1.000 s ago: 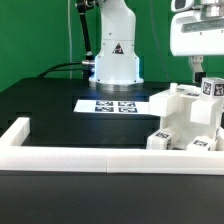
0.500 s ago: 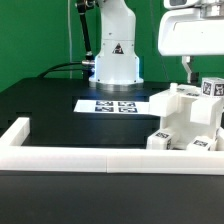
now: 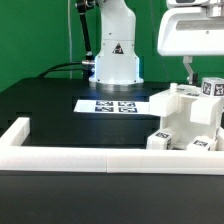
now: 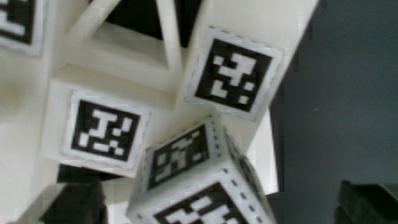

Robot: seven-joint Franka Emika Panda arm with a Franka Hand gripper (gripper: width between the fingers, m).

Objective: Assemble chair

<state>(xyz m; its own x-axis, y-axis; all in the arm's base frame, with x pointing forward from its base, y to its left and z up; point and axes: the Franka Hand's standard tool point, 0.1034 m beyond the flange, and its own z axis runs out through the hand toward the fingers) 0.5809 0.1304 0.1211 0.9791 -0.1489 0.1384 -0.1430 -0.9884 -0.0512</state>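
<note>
I am hovering the jaws, apart and empty, above the chair [image 3: 186, 118], which is sitting straight below at the exterior view's right.

Chunky white tagged plastic chair pieces [image 3: 188, 118] are crowding the exterior view's right; a low white border rail [image 3: 70, 158] is fencing the front; black tabletop [image 3: 45, 110] is lying open leftward.

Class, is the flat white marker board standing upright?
No, the marker board lies flat on the black table, before the white robot base.
</note>
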